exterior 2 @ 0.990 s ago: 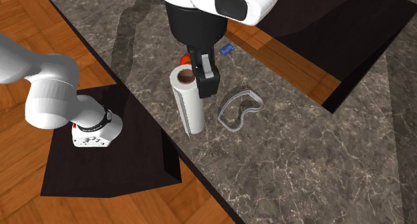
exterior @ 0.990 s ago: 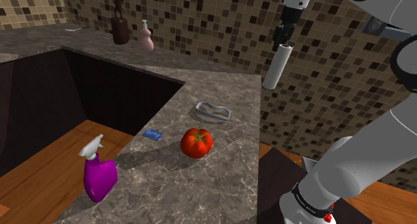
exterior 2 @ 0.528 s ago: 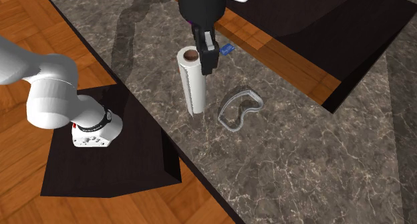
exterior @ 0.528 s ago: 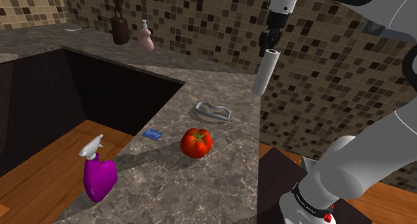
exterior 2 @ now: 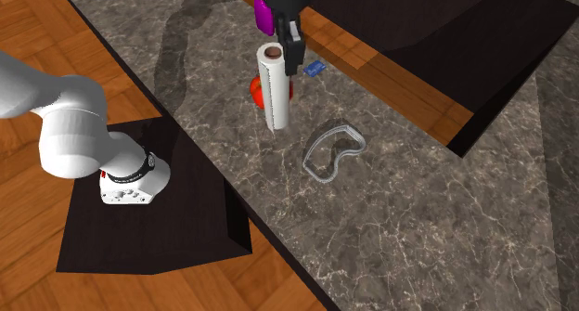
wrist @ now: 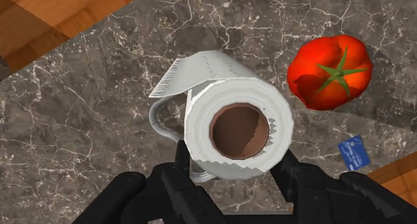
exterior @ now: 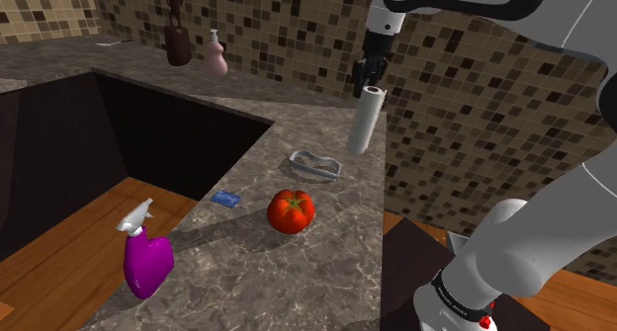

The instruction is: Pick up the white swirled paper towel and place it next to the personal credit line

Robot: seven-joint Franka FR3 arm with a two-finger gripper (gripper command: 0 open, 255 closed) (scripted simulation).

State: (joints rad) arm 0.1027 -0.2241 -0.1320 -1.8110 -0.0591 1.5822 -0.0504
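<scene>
Shoulder view: a purple spray bottle (exterior: 146, 262) stands on the marble counter (exterior: 297, 280), then a blue card (exterior: 226, 198), a tomato (exterior: 291, 210) and clear goggles (exterior: 314, 165). Rightmost, the black gripper (exterior: 369, 80) clasps the white paper towel roll (exterior: 363, 122) by its top, tilted in the air over the counter.

We take this for a home kitchen: a marbled stone table (exterior: 326, 270) backed by brown mosaic wall tiles (exterior: 465, 102), with a tomato (exterior: 291, 210), a purple spray bottle (exterior: 145, 255) and a paper towel roll (exterior: 364, 120), over wooden floor (exterior 2: 37, 291).
</scene>
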